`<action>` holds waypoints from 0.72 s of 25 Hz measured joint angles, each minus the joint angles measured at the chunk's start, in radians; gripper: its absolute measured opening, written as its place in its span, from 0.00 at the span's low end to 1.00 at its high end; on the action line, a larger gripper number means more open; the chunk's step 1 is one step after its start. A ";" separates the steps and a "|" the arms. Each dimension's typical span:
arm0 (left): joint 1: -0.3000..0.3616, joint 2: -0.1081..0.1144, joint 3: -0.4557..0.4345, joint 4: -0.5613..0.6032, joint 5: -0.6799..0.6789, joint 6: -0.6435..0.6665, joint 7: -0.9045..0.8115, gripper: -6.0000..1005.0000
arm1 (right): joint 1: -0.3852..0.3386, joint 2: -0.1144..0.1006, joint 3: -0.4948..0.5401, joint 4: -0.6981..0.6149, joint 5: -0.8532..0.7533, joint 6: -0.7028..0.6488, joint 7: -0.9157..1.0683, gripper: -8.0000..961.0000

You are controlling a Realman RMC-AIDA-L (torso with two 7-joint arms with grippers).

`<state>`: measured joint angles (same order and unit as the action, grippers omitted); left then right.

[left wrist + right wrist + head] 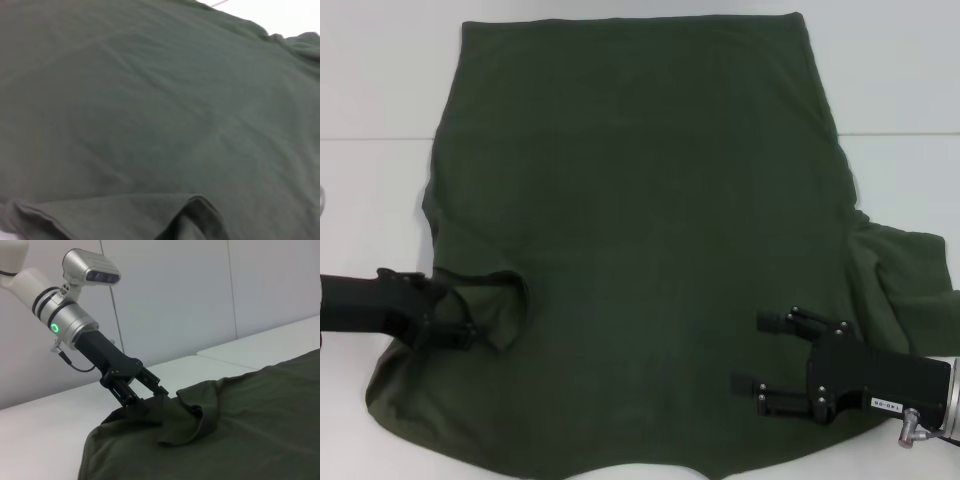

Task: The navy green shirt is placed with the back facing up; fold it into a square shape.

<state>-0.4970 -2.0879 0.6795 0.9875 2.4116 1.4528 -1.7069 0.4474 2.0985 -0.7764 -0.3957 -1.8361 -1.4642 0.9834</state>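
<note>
Shirt lay spread flat on the white table, plain side up. Left pincer hovered open over the shirt's left sleeve, folded inward over the body. Right pincer hovered spread above the shirt near its right sleeve.

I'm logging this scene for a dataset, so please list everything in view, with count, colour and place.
navy green shirt: one, dark olive green, spread plain side up across the table, its left sleeve folded in over the body, its right sleeve still out to the side.
table: one, white, under the shirt.
left tool: one, black, at the shirt's left sleeve, open over the folded-in cloth.
right tool: one, black, fingers apart, over the shirt's near right part, holding nothing.
</note>
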 joint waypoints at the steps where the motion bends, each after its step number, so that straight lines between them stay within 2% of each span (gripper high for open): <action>1: 0.000 0.000 0.001 0.001 0.000 0.014 -0.004 0.85 | 0.000 0.000 0.000 0.000 0.000 0.000 0.000 0.96; 8: -0.012 0.005 0.002 0.031 0.010 0.236 -0.067 0.85 | 0.000 0.000 0.001 0.000 0.000 -0.006 0.000 0.96; 11: -0.017 0.008 0.002 0.045 0.025 0.293 -0.090 0.85 | 0.000 0.000 0.002 0.000 0.000 -0.008 0.000 0.96; 14: -0.018 0.009 -0.013 0.044 0.021 0.291 -0.092 0.85 | 0.001 0.000 0.002 0.000 0.000 -0.012 0.000 0.96; 18: -0.021 0.003 -0.095 0.050 -0.022 0.261 -0.090 0.85 | 0.003 0.000 0.004 0.000 0.000 -0.019 0.000 0.96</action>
<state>-0.5185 -2.0850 0.5841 1.0370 2.3899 1.7141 -1.7965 0.4500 2.0984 -0.7728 -0.3957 -1.8361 -1.4836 0.9832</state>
